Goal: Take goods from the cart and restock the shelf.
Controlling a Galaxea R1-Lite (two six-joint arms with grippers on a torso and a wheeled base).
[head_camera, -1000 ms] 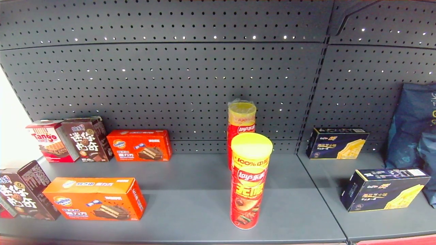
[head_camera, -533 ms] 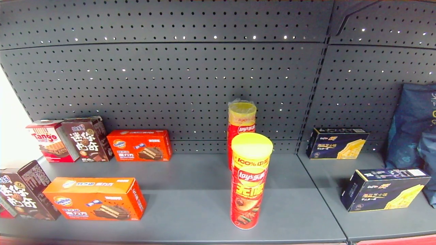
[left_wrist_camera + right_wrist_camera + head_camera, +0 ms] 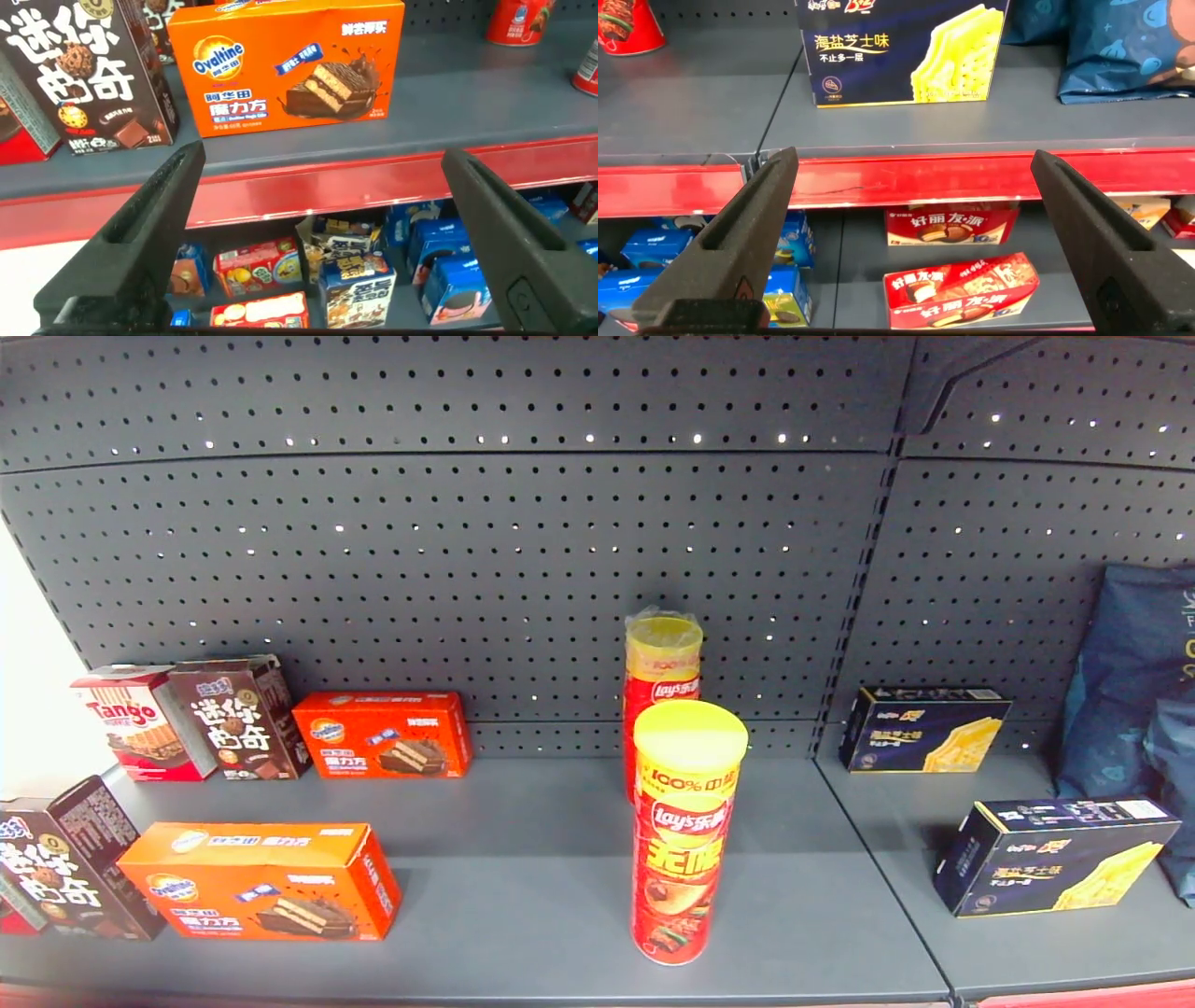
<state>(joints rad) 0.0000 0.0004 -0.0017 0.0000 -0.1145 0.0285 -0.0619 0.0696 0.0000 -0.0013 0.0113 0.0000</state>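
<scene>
**Item 1.** Left gripper (image 3: 322, 163) is hanging just before the shelf's red front edge, jaws spread wide and carrying nothing. Right gripper (image 3: 915, 159) is hanging likewise, also spread and empty.

**Item 2.** Shelf (image 3: 523, 887) is lying straight ahead and is partly stocked, with a bare stretch in the middle.

**Risk.** Front canister (image 3: 688, 831) is standing tall and narrow beside that gap. An arm bringing goods in is likely to clip it, tipping it onto the rear canister (image 3: 661, 672) or off the edge.

**Containers.** Below the red edge, a lower tier (image 3: 355, 280) is holding small snack boxes. Front row: 1 brown box (image 3: 56, 868), 1 orange box (image 3: 261, 882) and 1 navy box (image 3: 1055, 854), all sealed. Both canisters are wearing yellow lids. Back row: more sealed boxes and a blue bag (image 3: 1130, 681).
</scene>
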